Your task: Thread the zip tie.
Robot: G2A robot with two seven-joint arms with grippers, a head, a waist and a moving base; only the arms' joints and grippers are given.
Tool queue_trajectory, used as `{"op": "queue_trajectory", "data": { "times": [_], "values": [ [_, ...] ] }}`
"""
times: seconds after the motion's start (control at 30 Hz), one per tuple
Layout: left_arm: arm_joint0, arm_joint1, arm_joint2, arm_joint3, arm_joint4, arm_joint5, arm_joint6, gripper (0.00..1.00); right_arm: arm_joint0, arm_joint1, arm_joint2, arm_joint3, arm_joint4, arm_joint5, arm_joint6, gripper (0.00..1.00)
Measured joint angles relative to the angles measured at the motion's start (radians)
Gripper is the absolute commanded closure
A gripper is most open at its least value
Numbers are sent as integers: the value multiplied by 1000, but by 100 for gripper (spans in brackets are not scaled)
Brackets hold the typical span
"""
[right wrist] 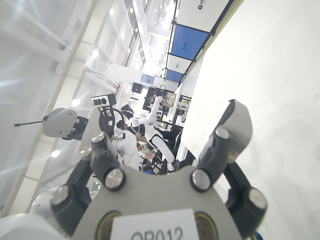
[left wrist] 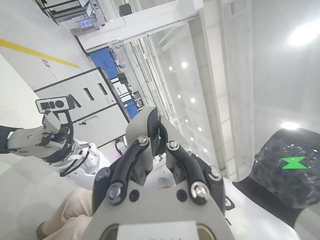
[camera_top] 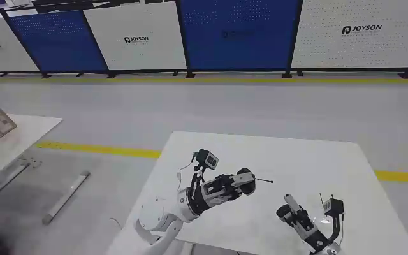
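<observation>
Table (camera_top: pixel 306 153): left gripper (camera_top: pixel 247 182) over its near middle, zip tie (camera_top: pixel 263 180) in it, jutting rightward. Right gripper (camera_top: pixel 287 201) over the table's near right part, apart from the tie.

Thin black plastic zip tie (camera_top: pixel 262 180) over plain white table top (camera_top: pixel 287 153). Black ribbed pads (left wrist: pixel 153 123) on grey metal left gripper (left wrist: pixel 161 126). Blue and white dotted wall panels (camera_top: pixel 239 32).

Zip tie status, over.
Left gripper shut on zip tie, end sticking out. Right gripper open, empty, apart from it. Nothing between them.
</observation>
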Motion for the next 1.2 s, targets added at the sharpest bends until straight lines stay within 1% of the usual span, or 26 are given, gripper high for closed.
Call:
{"op": "queue_trajectory", "data": {
  "times": [0.13, 0.2, 0.3, 0.37, 0.47, 0.53, 0.63, 0.73, 1.07, 1.1, 1.2],
  "values": [
    [0, 0, 1, 0, 1, 1, 1, 100, 0, 0, 0, 0, 0, 0, 0, 0],
    [-2, 0, 8, 3, 17, 10, 8, 100, 0, 0, 0, 0, 0, 0, 0, 0],
    [0, -1, 27, 21, 42, 21, 22, 100, 0, 0, 0, 0, 0, 0, 0, 0],
    [-2, -1, 46, 46, 56, 39, 23, 100, 0, 0, 0, 0, 0, 0, 0, 0],
    [-3, -3, 71, 89, 81, 48, 27, 100, 0, 0, 0, 0, 0, 0, 0, 0],
    [-1, -2, 81, 119, 101, 50, 28, 100, 0, 0, 0, 0, 0, 0, 0, 0],
    [5, 0, 91, 151, 146, 62, 43, 100, 0, 0, 0, 0, 0, 0, 0, 0],
    [7, 0, 100, 155, 177, 68, 60, 100, 0, 0, 0, 0, 0, 0, 0, 0],
    [6, 0, 103, 156, 182, 70, 67, 100, 0, 0, 0, 0, 0, 0, 0, 0],
    [3, -1, 107, 160, 195, 72, 76, 100, 0, 0, 0, 0, 0, 0, 0, 0],
    [0, -2, 124, 192, 250, 74, 115, 100, 0, 0, 0, 0, 0, 0, 0, 0]
  ]
}}
